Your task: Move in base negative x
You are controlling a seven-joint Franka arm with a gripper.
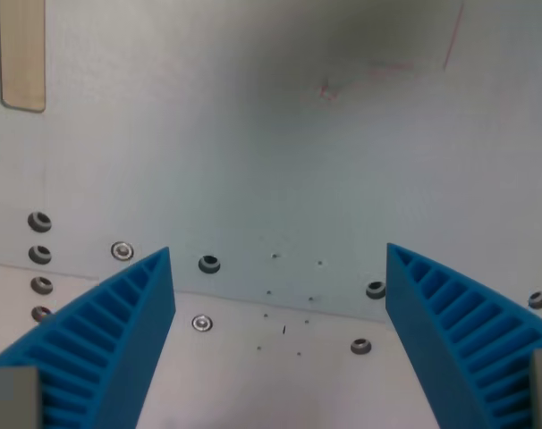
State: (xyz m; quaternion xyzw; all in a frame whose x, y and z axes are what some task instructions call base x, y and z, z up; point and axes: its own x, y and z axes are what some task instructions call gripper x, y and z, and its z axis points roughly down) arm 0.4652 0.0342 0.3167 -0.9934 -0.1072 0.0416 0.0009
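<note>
My gripper (278,255) is open and empty. Its two blue ribbed fingers, the left one (110,331) and the right one (459,322), rise from the bottom corners of the wrist view with a wide gap between them. Below them lies a pale grey-white table surface (280,161). Nothing is held between the fingers.
Several metal screw holes (208,264) dot the surface, in a column at the wrist view's left and scattered across the middle. A seam between panels (280,304) runs across. A beige slot-shaped patch (22,54) sits at the upper left. Faint red marks (329,89) show at the top.
</note>
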